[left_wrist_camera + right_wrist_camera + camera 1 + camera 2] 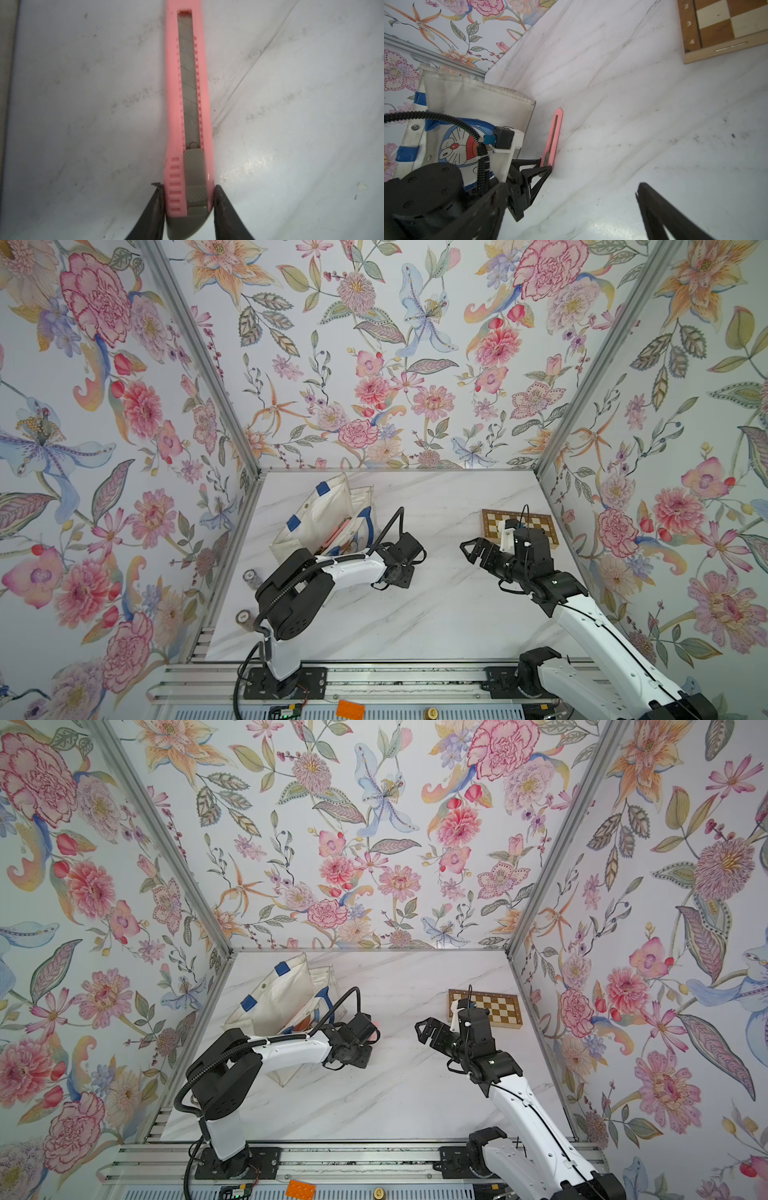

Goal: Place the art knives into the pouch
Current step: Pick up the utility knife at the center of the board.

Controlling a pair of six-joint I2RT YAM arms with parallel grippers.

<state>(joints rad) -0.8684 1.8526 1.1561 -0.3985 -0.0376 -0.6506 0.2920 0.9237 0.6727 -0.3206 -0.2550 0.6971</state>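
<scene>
Art knife (188,104): pink plastic body, smooth, with a slight gloss where you see the highlight beside the slider (194,166). The slider is grey plastic, cross-hatched and matt.
Blade (187,83): dull grey metal, scored diagonally.
Left gripper (188,187): fingers (223,207) are matt black plastic, faintly grainy.
Pouch (477,104): off-white woven canvas, matt, smudged grey. You can make out a shiny metal snap (415,127) and blue webbing tabs (406,155).
Tabletop (291,124): smooth marble-look, low sheen, scuffed.
Chessboard (716,31): varnished wood.

Robotics lab test cell: floral-papered wall panels (374,364) in aluminium framing (201,356) enclose a marble-patterned surface (436,614); left arm (345,566) and right arm (590,626) are bolted to a front rail (395,680).
</scene>
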